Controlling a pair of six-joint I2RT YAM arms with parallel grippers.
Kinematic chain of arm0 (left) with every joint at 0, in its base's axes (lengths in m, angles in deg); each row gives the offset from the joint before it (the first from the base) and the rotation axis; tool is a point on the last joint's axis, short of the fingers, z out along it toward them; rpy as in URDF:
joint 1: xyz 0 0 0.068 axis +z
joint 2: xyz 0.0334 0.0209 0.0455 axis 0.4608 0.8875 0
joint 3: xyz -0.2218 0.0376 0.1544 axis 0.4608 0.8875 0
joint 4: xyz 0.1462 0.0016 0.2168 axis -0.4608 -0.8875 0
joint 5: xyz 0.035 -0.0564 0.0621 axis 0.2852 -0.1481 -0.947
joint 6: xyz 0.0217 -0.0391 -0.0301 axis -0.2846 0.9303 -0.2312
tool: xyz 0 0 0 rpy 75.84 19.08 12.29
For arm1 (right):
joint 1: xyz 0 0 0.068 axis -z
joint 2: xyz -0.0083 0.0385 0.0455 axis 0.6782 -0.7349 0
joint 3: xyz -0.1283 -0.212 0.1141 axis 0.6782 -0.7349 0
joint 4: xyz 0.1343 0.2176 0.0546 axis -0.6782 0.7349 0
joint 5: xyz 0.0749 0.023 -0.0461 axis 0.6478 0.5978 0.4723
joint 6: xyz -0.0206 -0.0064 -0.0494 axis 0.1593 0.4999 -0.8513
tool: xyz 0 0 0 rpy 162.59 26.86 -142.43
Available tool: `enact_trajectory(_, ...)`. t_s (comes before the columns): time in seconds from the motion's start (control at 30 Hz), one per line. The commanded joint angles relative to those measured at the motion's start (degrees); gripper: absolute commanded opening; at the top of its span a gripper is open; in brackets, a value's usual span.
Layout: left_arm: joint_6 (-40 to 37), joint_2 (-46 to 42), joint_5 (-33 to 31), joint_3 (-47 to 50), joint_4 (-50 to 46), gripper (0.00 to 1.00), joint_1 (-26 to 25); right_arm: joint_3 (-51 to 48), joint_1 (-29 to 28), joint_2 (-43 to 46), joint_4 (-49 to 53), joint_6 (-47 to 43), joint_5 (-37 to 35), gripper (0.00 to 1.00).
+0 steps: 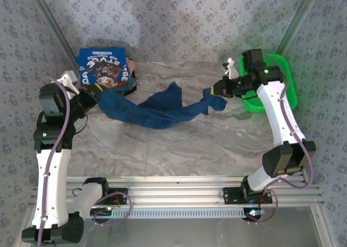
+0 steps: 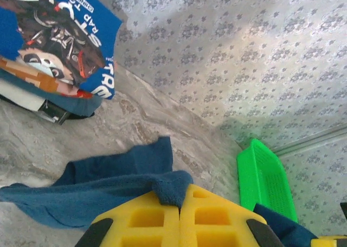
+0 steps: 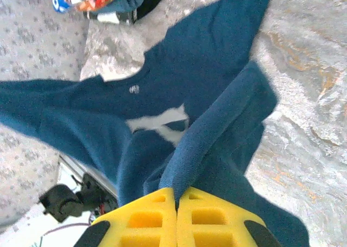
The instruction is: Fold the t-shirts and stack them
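Note:
A dark navy t-shirt (image 1: pixel 157 110) hangs stretched between my two grippers above the marble table, sagging in the middle. My left gripper (image 1: pixel 96 93) is shut on its left edge; a fold of navy cloth (image 2: pixel 171 186) is pinched between the yellow pads. My right gripper (image 1: pixel 218 92) is shut on the right edge, where the cloth (image 3: pixel 217 133) runs into the closed jaws. A brighter blue t-shirt (image 1: pixel 104 68) with white lettering and a dark graphic lies folded at the back left, seen again in the left wrist view (image 2: pixel 59 36).
A green plastic mesh basket (image 1: pixel 282 84) stands at the back right against the patterned wall, seen too in the left wrist view (image 2: pixel 265 179). Bare marble table (image 1: pixel 173 149) spreads in front of the hanging shirt. An aluminium rail (image 1: pixel 179 195) runs along the near edge.

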Motion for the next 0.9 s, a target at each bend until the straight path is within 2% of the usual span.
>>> enact_trajectory(0.0, 0.1, 4.2, 0.3, -5.9, 5.4, 0.0, 0.3, 1.6, 3.6, -0.8, -0.8, 1.4, -7.8, 0.0)
enact_trajectory(0.03, 1.0, 5.7, 1.7, -6.7, 7.4, 0.0, 0.3, 2.0, 3.4, -1.8, -0.6, 0.1, -16.8, 0.0)
enact_trajectory(0.07, 2.0, 6.7, 2.7, -7.0, 9.5, 0.0, 0.3, 2.4, 3.1, -3.1, 0.0, -0.3, -22.0, 0.0)
enact_trajectory(0.1, 3.2, 7.7, 3.5, -7.5, 11.6, 0.0, 0.2, 2.9, 3.6, -4.6, 0.0, -0.7, -25.9, 0.0)
enact_trajectory(0.17, 4.0, 9.5, 4.4, -8.5, 14.0, 0.0, -0.3, 1.6, 5.0, -6.5, -3.1, 1.8, -29.7, 0.1)
enact_trajectory(0.2, 3.8, 10.3, 4.7, -9.3, 14.6, 0.0, -1.1, 1.1, 5.6, -7.2, -4.9, 3.3, -28.8, 0.23)
enact_trajectory(0.23, 3.3, 11.3, 4.8, -10.2, 14.7, 0.0, -2.4, 1.1, 5.9, -7.8, -6.4, 3.9, -27.5, 0.43)
enact_trajectory(0.27, 2.8, 12.1, 5.0, -11.0, 14.5, 0.0, -3.6, 1.0, 5.5, -7.7, -8.5, 4.8, -26.4, 0.49)
enact_trajectory(0.4, 1.4, 14.2, 4.5, -12.5, 12.9, 0.0, -7.9, -0.6, -1.5, -5.3, -10.8, 1.8, -20.0, 0.6)
enact_trajectory(0.57, 4.0, 13.7, 6.3, -9.5, 15.3, 0.0, -9.7, -8.0, -10.6, -3.3, -14.2, -1.7, -5.7, 0.66)
enact_trajectory(0.7, 3.5, 14.6, 6.5, -10.3, 14.3, 0.0, -11.5, -9.3, -21.7, -4.6, -20.8, -7.0, -7.7, 0.7)
enact_trajectory(0.87, 3.5, 15.7, 7.2, -12.5, 14.1, 0.0, -11.9, -13.0, -26.7, -9.6, -38.1, -6.5, -11.2, 0.7)
